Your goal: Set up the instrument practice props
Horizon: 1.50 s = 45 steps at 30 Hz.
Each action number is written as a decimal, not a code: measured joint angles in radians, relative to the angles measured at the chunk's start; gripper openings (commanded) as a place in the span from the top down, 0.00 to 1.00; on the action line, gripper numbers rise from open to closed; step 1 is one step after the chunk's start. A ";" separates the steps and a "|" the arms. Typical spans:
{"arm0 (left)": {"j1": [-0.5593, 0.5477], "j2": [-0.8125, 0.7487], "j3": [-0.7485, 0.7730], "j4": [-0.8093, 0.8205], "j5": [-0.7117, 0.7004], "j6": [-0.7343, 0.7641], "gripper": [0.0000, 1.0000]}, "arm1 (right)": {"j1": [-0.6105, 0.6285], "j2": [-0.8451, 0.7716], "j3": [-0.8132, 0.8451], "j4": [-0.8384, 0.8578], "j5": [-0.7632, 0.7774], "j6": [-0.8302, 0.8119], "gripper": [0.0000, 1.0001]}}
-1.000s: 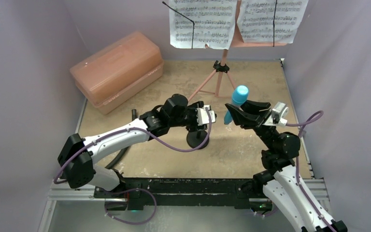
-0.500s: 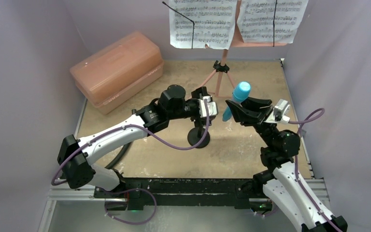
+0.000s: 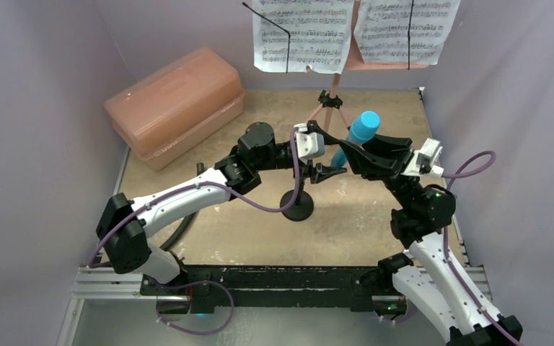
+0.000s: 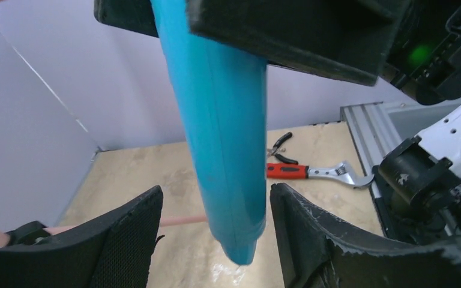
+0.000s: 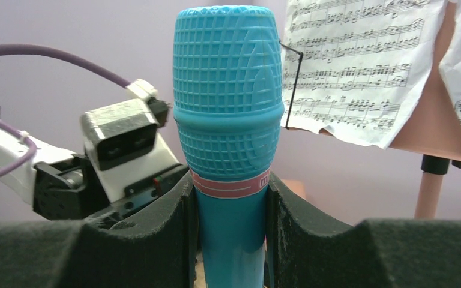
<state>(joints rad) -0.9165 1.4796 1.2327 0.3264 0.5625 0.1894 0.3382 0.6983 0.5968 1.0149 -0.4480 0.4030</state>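
I see the case [image 3: 177, 104] back left on the table [image 3: 375, 216]. The music stand [image 3: 331, 99] rises behind the mic stand [image 3: 297, 207].

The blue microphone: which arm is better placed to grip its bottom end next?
Probably left: the open left fingers flank the microphone's lower end, while the right fingers clamp it below the head.

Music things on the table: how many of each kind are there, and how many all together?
Music stand: 1
Music pages: 2
Microphone: 1
Microphone stand: 1
Total: 5
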 measured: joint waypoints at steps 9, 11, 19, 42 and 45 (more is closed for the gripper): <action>0.000 0.088 0.000 0.166 0.063 -0.209 1.00 | -0.005 0.008 0.009 0.003 -0.017 -0.004 0.97; 0.000 0.087 0.000 0.167 0.066 -0.209 1.00 | -0.005 0.003 0.022 -0.027 -0.019 -0.021 0.77; 0.000 0.038 0.000 0.047 0.041 -0.122 1.00 | -0.004 -0.054 0.077 -0.271 -0.064 -0.141 0.22; 0.000 -0.084 0.022 -0.347 0.061 0.067 1.00 | -0.005 -0.056 0.250 -0.669 -0.330 -0.258 0.68; -0.002 -0.088 0.022 -0.353 0.067 0.081 1.00 | -0.005 -0.064 0.253 -0.686 -0.333 -0.247 0.89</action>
<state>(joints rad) -0.9184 1.3914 1.2545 -0.0265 0.6292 0.2707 0.3336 0.6342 0.8494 0.3294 -0.7811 0.1558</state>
